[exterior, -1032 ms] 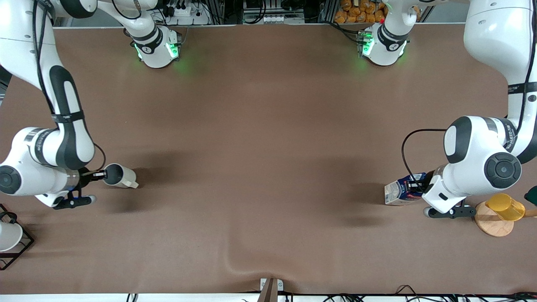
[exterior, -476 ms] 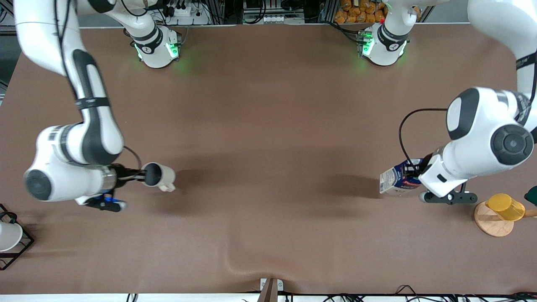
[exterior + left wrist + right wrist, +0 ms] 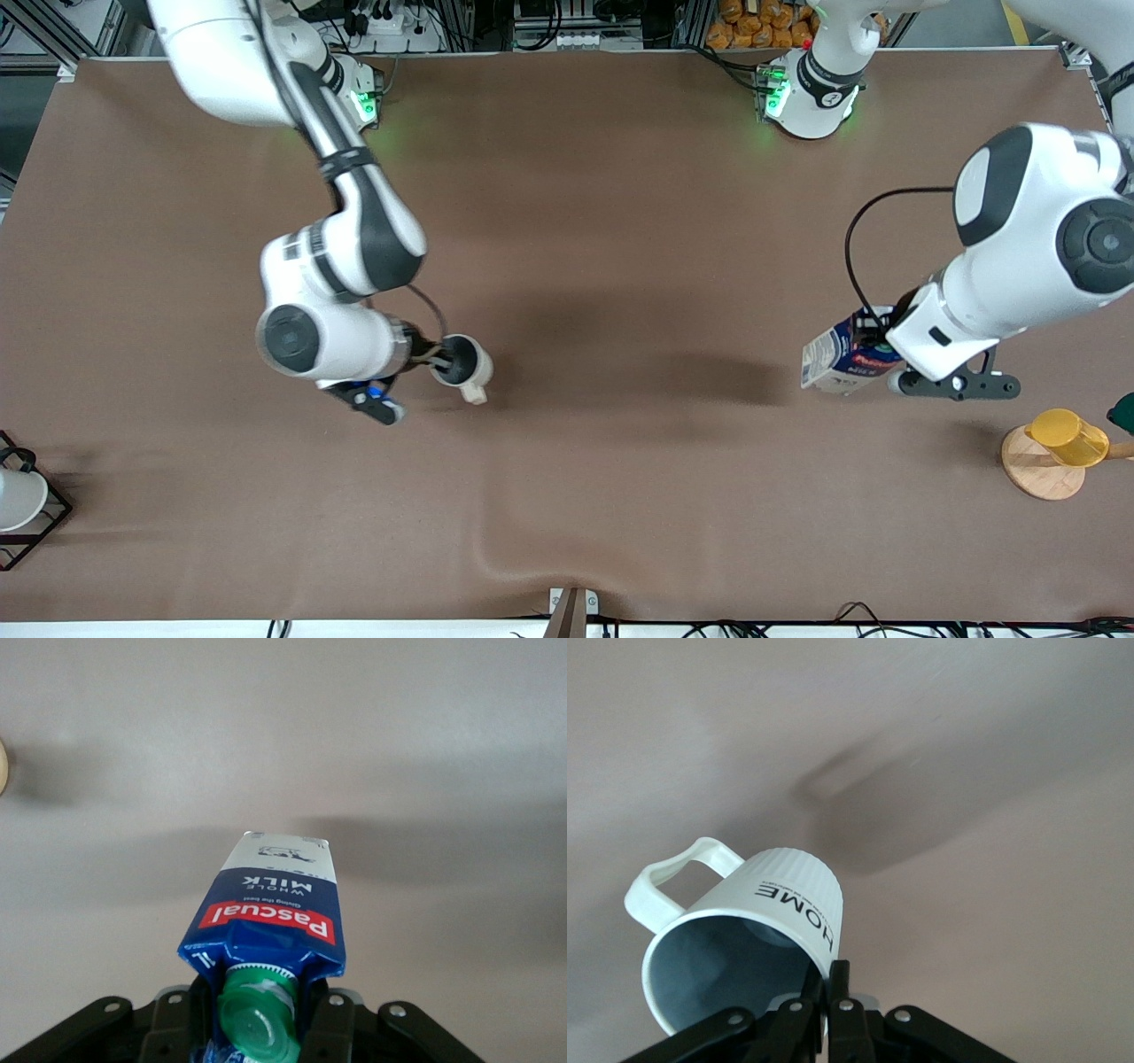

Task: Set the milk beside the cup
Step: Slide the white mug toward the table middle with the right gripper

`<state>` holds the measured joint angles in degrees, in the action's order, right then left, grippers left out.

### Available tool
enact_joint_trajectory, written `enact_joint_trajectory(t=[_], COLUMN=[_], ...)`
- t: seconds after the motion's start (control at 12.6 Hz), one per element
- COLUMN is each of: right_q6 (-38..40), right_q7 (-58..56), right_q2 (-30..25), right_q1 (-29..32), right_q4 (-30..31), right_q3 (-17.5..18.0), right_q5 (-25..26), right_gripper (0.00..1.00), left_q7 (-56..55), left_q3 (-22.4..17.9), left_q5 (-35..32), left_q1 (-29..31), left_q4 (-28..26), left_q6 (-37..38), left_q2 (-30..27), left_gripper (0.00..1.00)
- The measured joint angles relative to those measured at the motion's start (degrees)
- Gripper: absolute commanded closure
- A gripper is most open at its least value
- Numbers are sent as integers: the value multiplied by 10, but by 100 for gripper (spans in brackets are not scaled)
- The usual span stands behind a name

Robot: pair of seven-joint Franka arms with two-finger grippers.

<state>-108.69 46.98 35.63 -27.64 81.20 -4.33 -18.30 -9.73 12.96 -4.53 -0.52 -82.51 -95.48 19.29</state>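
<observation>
Front view: both arms carry their loads above the brown desk (image 3: 567,221). The right tool (image 3: 432,359), over mid-desk toward the right arm's end, is clamped on the rim of the small pale grey-white ceramic mug (image 3: 464,365), which hangs roughly upright, handle to the side. The left tool (image 3: 879,347), over the left arm's end, is closed on the top of the small dark blue gable-top milk carton (image 3: 840,363), carton slanting. The two are well apart. A yellow plastic cup (image 3: 1067,436) hangs on a round-based wooden stand (image 3: 1041,470) nearby (not the target).

Left wrist view: green cap between closed fingers, carton (image 3: 270,908) pointing away, off the desk.

Right wrist view: fingers pinch the mug wall (image 3: 744,943).

Judgement: set the mug down first, then bring the carton level and lower it just beside, not touching. Both forearms are bent low, wrists pointing nearly straight down.
</observation>
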Motion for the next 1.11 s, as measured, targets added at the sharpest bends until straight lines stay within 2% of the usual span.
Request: enact_joint_trajectory(t=[0.24, 0.56, 0.63, 0.71, 0.95, 1.11], right_q6=[-93, -172, -179, -179, -161, -89], right_q7=[101, 164, 173, 176, 176, 176], right_q2=[28, 73, 76, 77, 78, 77], right_q1=[-63, -118, -124, -126, -125, -113], right_q4=[0, 0, -4, -5, -18, -60], right_q3=[0, -1, -3, -3, -10, -19], right_q5=[-3, -5, -5, -5, -5, -5], right_gripper=[100, 100, 95, 1, 0, 0], left_q7=[0, 0, 0, 0, -7, -16], left_q3=[2, 6, 9, 11, 12, 12], left_q5=[0, 0, 0, 0, 7, 14], left_q1=[5, 11, 11, 11, 11, 11], left_q4=[0, -3, -8, -12, -21, -25], left_q6=[38, 64, 66, 67, 66, 66], left_q2=[-25, -33, -35, -36, -38, -38], left_gripper=[57, 58, 58, 58, 58, 58])
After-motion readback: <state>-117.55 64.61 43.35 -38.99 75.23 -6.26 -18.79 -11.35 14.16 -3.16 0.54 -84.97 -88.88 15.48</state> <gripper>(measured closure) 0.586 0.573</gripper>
